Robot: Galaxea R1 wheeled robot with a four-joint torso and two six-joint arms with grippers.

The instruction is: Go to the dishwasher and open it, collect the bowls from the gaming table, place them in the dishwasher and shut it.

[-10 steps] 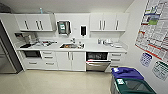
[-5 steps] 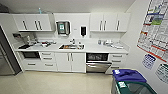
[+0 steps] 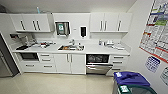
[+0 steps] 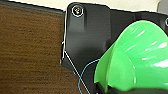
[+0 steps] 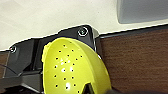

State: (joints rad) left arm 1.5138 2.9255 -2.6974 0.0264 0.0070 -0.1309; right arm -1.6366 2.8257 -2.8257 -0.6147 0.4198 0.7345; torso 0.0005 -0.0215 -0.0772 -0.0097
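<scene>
The dishwasher sits under the counter, right of the sink. Its dark inside shows above the brushed steel front, which leans out at the top. In the left wrist view, the bright translucent green bowl is close up, and my left gripper is shut on its lower edge. In the right wrist view, my right gripper is shut on the rim of the yellow-green bowl, which has small holes.
White cabinets run along the wall around a steel sink, with a black microwave at the left. A blue-lidded bin and a green bin stand near right. Posters cover the right wall. Beige floor lies ahead.
The whole head picture has shifted a little, so the camera has moved. The kitchen stands much the same as before.
</scene>
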